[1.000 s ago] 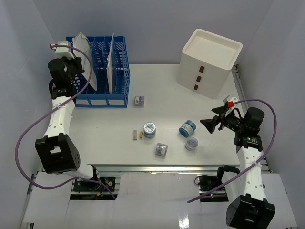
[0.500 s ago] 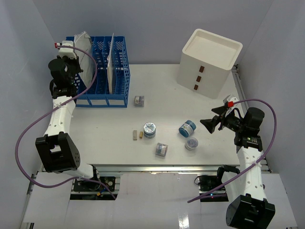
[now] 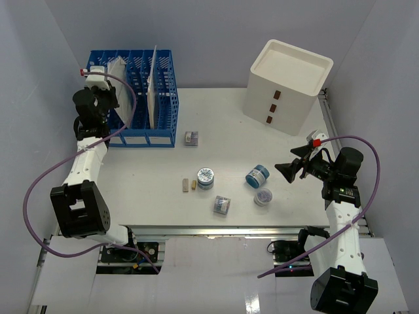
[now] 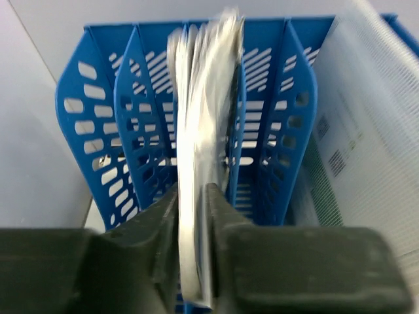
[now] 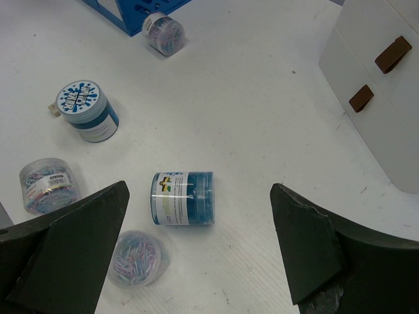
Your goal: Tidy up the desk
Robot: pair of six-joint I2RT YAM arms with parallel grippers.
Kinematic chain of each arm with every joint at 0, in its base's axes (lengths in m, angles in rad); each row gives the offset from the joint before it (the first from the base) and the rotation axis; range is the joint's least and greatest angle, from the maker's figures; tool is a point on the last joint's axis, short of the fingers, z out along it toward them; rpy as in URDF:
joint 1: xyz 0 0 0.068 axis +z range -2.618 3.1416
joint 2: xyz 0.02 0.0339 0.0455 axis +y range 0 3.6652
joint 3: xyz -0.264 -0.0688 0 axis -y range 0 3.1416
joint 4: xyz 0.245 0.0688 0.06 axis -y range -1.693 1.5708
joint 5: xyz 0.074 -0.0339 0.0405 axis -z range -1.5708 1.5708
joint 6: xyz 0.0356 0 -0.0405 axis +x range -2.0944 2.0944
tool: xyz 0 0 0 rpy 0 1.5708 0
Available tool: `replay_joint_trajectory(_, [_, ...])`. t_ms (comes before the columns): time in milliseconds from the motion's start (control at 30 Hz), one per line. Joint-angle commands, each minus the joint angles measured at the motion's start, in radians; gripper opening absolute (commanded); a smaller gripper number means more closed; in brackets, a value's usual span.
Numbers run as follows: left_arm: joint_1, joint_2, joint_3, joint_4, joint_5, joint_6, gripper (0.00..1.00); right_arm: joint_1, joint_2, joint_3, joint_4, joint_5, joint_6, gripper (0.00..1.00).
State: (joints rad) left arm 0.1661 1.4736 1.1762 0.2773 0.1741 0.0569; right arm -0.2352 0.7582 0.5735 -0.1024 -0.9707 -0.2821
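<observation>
The desk (image 3: 144,176) is a white tabletop. At its back left stands a blue file rack (image 3: 141,98) (image 4: 85,118). My left gripper (image 3: 105,98) (image 4: 192,190) is over the rack's left slots, slightly open and opening around a white paper bundle (image 4: 203,118) (image 3: 116,78) that stands upright in a slot. My right gripper (image 3: 286,169) (image 5: 200,188) hovers open and empty above a blue jar (image 5: 183,197) (image 3: 257,175) lying on its side. A clear tub of paper clips (image 5: 137,258) (image 3: 263,196) sits just beside that jar.
A white drawer box (image 3: 287,85) stands at the back right. An upright blue-lidded jar (image 3: 205,177), a clip tub (image 3: 222,205), a small tub (image 3: 191,137) near the rack and two small tan blocks (image 3: 188,186) lie mid-desk. A white folder (image 3: 153,85) fills another rack slot.
My left gripper has moved down over the rack, and the paper bundle has gone from leaning out to standing lower in a slot. The right arm has not moved.
</observation>
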Motion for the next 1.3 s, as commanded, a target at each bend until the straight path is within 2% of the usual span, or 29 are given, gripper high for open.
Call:
replay_joint_trajectory(0, [-0.002,-0.062,0.0,0.042,-0.018,-0.09,0.58,-0.001,-0.01,-0.003,0.033,-0.014,-0.013,0.95])
replay_joint_trajectory(100, [-0.002,-0.082,0.038,0.017,-0.042,-0.124,0.87,-0.001,-0.011,-0.002,0.032,-0.015,-0.012,0.95])
replay_joint_trajectory(133, [-0.002,-0.09,0.05,0.005,-0.035,-0.142,0.89,-0.001,-0.011,-0.003,0.032,-0.016,-0.012,0.95])
replay_joint_trajectory(267, [-0.001,-0.126,0.108,-0.032,0.068,-0.216,0.91,-0.002,-0.01,-0.001,0.033,-0.019,-0.011,0.95])
replay_joint_trajectory(433, [-0.03,-0.155,0.175,-0.038,0.365,-0.501,0.91,-0.001,0.001,0.0,0.032,-0.032,-0.008,0.95])
replay_joint_trajectory(500, [-0.101,-0.134,0.187,-0.035,0.412,-0.559,0.91,-0.001,0.008,0.002,0.033,-0.036,-0.006,0.95])
replay_joint_trajectory(600, [-0.292,-0.075,0.223,-0.044,0.384,-0.559,0.9,-0.001,0.019,0.0,0.033,-0.03,-0.004,0.95])
replay_joint_trajectory(767, [-0.56,0.119,0.345,-0.051,0.306,-0.545,0.87,-0.003,0.032,0.003,0.033,0.006,0.002,0.96])
replay_joint_trajectory(933, [-0.762,0.383,0.508,-0.062,0.212,-0.453,0.84,-0.006,0.039,0.005,0.029,0.015,0.006,0.97])
replay_joint_trajectory(967, [-0.783,0.392,0.543,-0.062,0.202,-0.439,0.84,-0.006,0.041,0.005,0.03,0.016,0.009,0.97])
replay_joint_trajectory(1033, [-0.825,0.524,0.672,-0.066,0.173,-0.399,0.83,-0.006,0.047,0.005,0.029,0.014,0.014,0.97])
replay_joint_trajectory(1200, [-0.863,0.775,0.952,-0.086,0.111,-0.29,0.83,-0.004,0.046,0.006,0.031,0.041,0.027,0.97])
replay_joint_trajectory(1267, [-0.87,0.868,1.052,-0.077,0.102,-0.291,0.83,-0.004,0.045,0.005,0.034,0.052,0.034,0.97])
